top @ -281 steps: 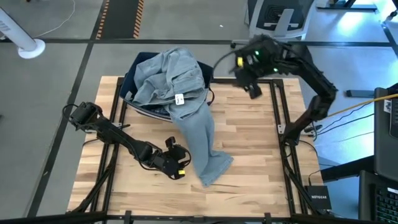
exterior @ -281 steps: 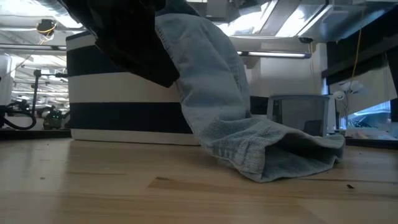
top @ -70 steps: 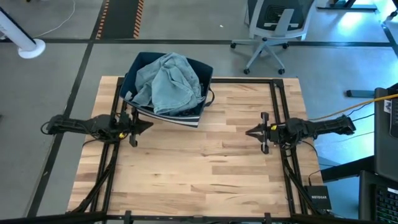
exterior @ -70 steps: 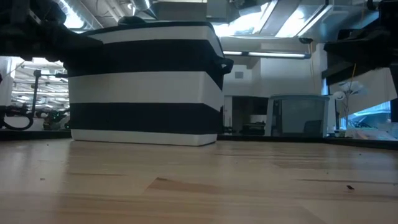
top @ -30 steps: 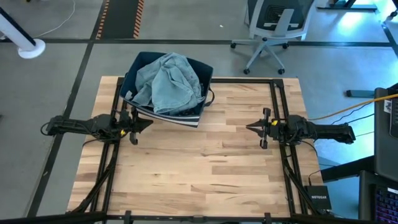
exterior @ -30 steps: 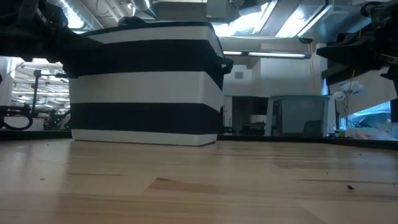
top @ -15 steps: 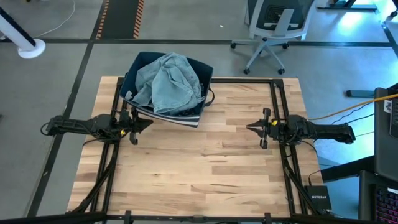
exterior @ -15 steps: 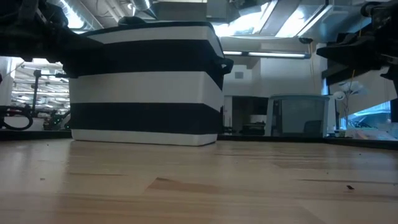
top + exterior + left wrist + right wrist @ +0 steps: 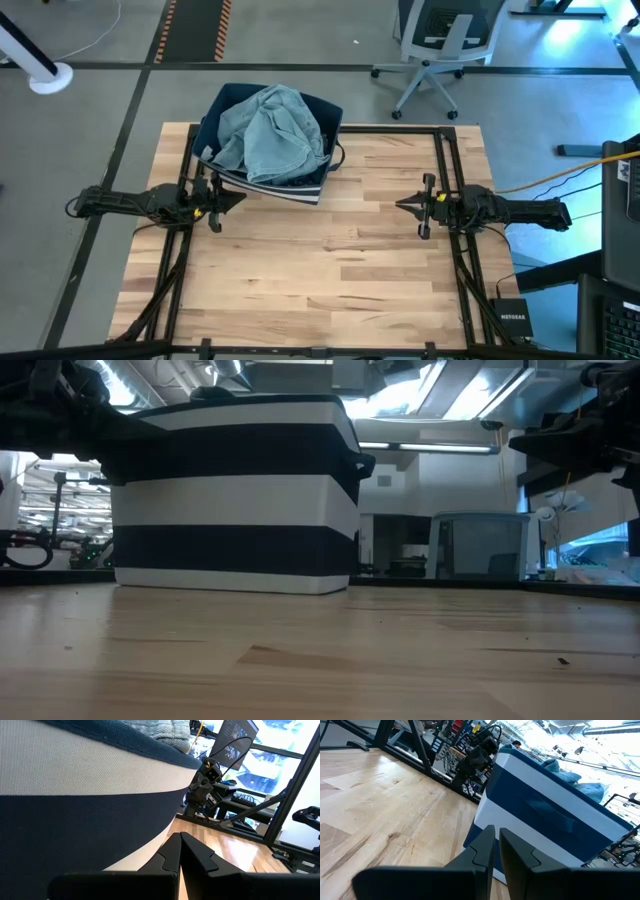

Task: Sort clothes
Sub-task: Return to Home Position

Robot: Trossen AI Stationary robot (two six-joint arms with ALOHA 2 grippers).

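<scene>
Hovering over the table (image 9: 330, 270), left gripper (image 9: 228, 198) closed, empty, bin (image 9: 331, 112) of heaped jeans (image 9: 270, 130) just beside its tip; right gripper (image 9: 403, 207) closed too, well apart, facing it

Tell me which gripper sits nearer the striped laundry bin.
Left. The left gripper lies just beside the laundry bin; the right gripper sits well apart across the table.

One bin (image 9: 333, 110), one jeans heap (image 9: 270, 135), two end effectors (image 9: 238, 197) (image 9: 399, 206).
</scene>
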